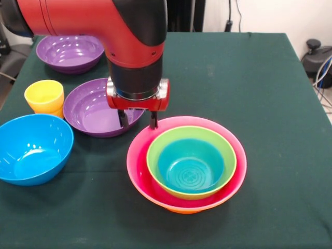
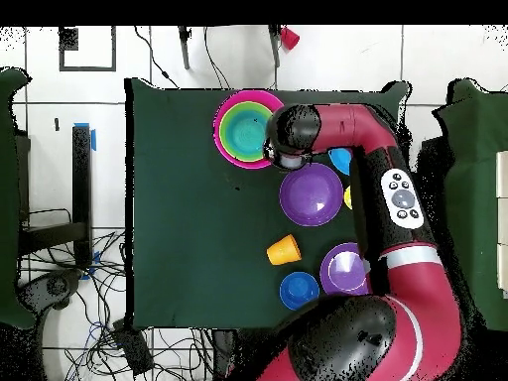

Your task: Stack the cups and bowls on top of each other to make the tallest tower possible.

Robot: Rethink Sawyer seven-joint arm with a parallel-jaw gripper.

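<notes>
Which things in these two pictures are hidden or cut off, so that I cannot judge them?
- Light blue bowl, overhead view: mostly under the arm.
- Yellow cup, overhead view: only a sliver shows beside the arm.
- Orange bowl, front view: only its outer lower wall shows beneath the pink bowl.
- Far purple bowl, front view: partly behind the arm.

Bright even overhead light, soft shadows under the bowls (image 1: 187, 163) on the dark worktop (image 1: 270, 93), white glare on glossy rims, front view sharp.

No readable text, labels or numbers anywhere.
</notes>
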